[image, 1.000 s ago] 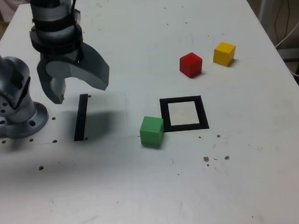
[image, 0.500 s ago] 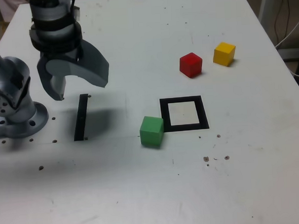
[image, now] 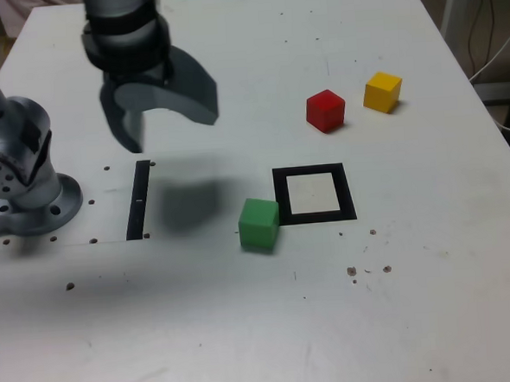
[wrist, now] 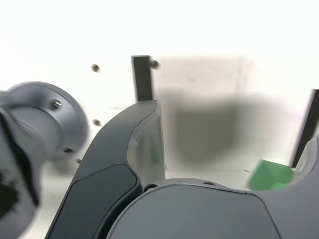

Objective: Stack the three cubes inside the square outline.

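In the exterior view the green cube (image: 259, 224) sits on the white table just left of the square outline (image: 281, 194). The red cube (image: 325, 110) and the yellow cube (image: 382, 91) stand side by side farther back on the right, apart from each other. My gripper (image: 170, 127) hangs open and empty above the table, left of and behind the green cube, over the far end of a black strip (image: 139, 201). The wrist view shows one dark finger (wrist: 119, 164), the green cube (wrist: 269, 175), the strip (wrist: 142, 77) and one black edge of the square outline (wrist: 306, 129).
The arm's grey base (image: 24, 175) stands at the exterior view's left edge, also seen in the wrist view as the base (wrist: 45, 119). Small screw holes and dark specks dot the table. Cables hang off the table's far right side.
The gripper has swung toward the exterior view's right and slightly farther back, staying open. Its shadow followed toward the green cube. The cubes have not moved.
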